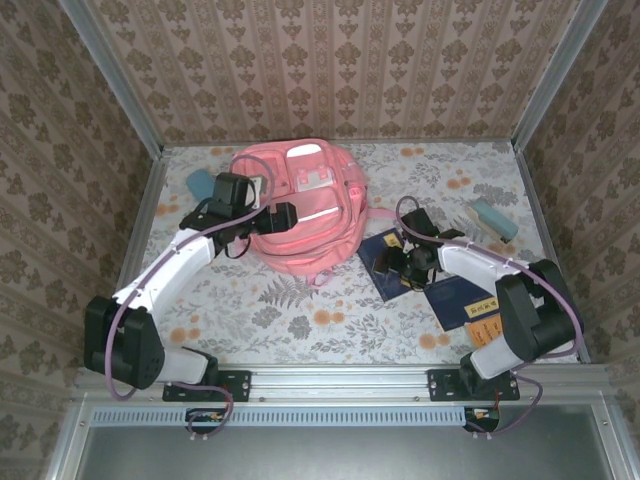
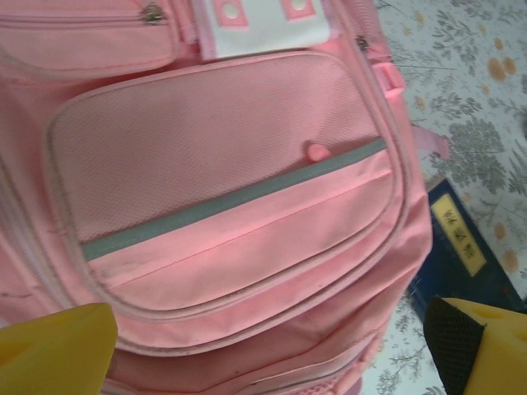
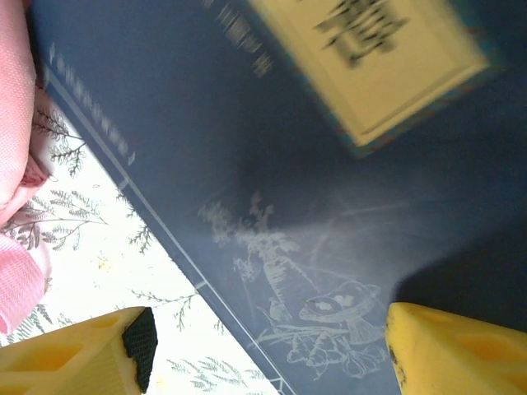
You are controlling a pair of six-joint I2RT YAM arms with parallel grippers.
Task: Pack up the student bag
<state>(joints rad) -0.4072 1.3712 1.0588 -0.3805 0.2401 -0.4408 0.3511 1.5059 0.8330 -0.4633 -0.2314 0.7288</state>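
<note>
The student bag (image 1: 300,205) is a large pink backpack lying flat at the back middle of the table, front pocket and grey stripe (image 2: 222,206) facing up. My left gripper (image 1: 287,215) hovers over its front, open, with its yellow fingers (image 2: 53,350) spread wide above the pink fabric (image 2: 247,288) and nothing between them. My right gripper (image 1: 398,262) is open just above a dark blue book (image 3: 329,189) that lies right of the bag. One of its fingertips (image 3: 82,362) is over the tablecloth and the other is over the cover, so the book's edge runs between them.
A second dark blue book (image 1: 455,298) and an orange booklet (image 1: 485,330) lie near the right arm. One teal item (image 1: 200,183) sits left of the bag and another (image 1: 492,220) at the back right. Patterned walls close in the flowered table (image 1: 300,310).
</note>
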